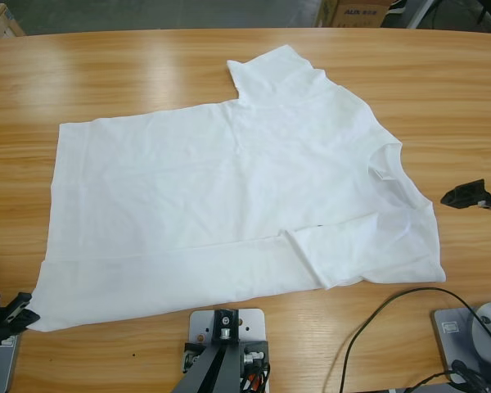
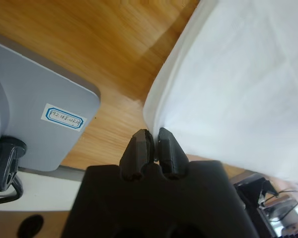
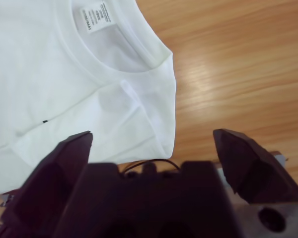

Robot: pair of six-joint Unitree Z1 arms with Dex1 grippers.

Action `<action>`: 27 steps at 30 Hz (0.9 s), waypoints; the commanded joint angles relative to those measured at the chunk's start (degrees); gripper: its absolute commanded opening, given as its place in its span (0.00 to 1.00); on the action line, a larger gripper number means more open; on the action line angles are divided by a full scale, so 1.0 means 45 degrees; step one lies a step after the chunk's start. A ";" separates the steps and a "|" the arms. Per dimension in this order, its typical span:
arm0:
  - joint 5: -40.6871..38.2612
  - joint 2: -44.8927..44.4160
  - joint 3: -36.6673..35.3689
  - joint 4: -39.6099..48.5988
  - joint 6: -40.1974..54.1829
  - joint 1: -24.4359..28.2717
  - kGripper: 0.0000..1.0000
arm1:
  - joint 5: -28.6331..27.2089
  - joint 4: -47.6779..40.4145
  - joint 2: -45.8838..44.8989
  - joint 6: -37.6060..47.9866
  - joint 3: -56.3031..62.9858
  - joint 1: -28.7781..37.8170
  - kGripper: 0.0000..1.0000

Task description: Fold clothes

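Across the middle of the long wooden table (image 1: pixel 106 74) you have the white T-shirt (image 1: pixel 229 196) spread out, its hem toward the left end and its round neck (image 1: pixel 389 164) toward the right. The near long edge is folded up over the body, giving a straight doubled band along the front, and the near sleeve (image 1: pixel 368 250) lies folded in over it. The far sleeve (image 1: pixel 278 74) still sticks out flat toward the far edge.

At the shirt's near left corner your left gripper (image 2: pixel 152 133) is clenched on the cloth: in the left wrist view the two black jaws are pinched together with the corner of the fabric caught between their tips.

Over the table's right side your right gripper (image 3: pixel 151 141) is released, its jaws spread wide and holding nothing, just beyond the collar and shoulder. In the right wrist view you can see the neck label (image 3: pixel 95 16) inside the collar.

A black cable (image 1: pixel 385 319) curls on the table near the right front.
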 commanded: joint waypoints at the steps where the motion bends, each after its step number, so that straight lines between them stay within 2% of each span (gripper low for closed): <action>1: -0.0166 0.0563 -0.0075 0.0225 0.0330 0.0531 0.00 | 0.1582 0.0514 0.0444 -0.0014 -0.0320 0.0108 0.84; 3: -0.0143 0.0575 -0.0075 0.0221 0.0376 0.0531 0.00 | 0.2238 0.0729 -0.0067 0.1041 -0.0347 0.0120 0.70; 4: -0.0131 0.0634 -0.0075 0.0197 0.0412 0.0531 0.00 | 0.2304 0.0764 -0.0251 0.1963 -0.0339 0.0214 0.57; 5: -0.0115 0.0704 -0.0075 0.0158 0.0443 0.0531 0.00 | 0.2285 0.0756 -0.0228 0.3143 -0.0355 0.0460 0.48; 6: -0.0111 0.0743 -0.0075 0.0111 0.0474 0.0531 0.00 | 0.2281 0.0753 -0.0149 0.4603 -0.0339 0.0710 0.48; 7: -0.0100 0.0747 -0.0059 0.0084 0.0498 0.0531 0.00 | 0.2296 0.0772 -0.0118 0.6572 -0.0277 0.1167 0.57; 8: -0.0096 0.0731 -0.0047 0.0065 0.0525 0.0531 0.00 | 0.2246 0.0772 -0.0021 0.8545 -0.0160 0.1847 0.82; 9: -0.0080 0.0731 -0.0032 0.0025 0.0548 0.0531 0.00 | 0.1953 0.0842 0.0081 1.0139 0.0005 0.2429 0.92; 12: -0.0076 0.0595 0.0023 -0.0049 0.0599 0.0531 0.00 | 0.1097 0.0479 -0.0220 1.2568 0.0641 0.2671 0.92; 13: -0.0076 0.0532 0.0027 -0.0049 0.0615 0.0531 0.00 | 0.1246 0.0409 -0.0368 1.3373 0.0821 0.2835 0.92; 15: -0.0076 0.0477 0.0023 -0.0049 0.0623 0.0531 0.00 | 0.1867 -0.0037 -0.1423 1.6404 0.1602 0.3749 0.92; 16: -0.0076 0.0466 0.0023 -0.0053 0.0623 0.0531 0.00 | 0.1914 -0.0376 -0.2056 1.7240 0.2044 0.3854 0.87; 18: -0.0076 0.0579 0.0070 -0.0213 0.0736 0.0531 0.00 | 0.1230 -0.0912 -0.2607 1.8029 0.2231 0.3858 0.86; 22: -0.0147 0.0653 0.0085 -0.0307 0.0892 0.0531 0.00 | 0.0874 -0.1208 -0.2673 1.9170 0.2587 0.3858 0.87; 27: -0.0213 0.0747 0.0140 -0.0459 0.1033 0.0531 0.00 | 0.1050 -0.2076 -0.2321 1.9900 0.3270 0.3979 0.81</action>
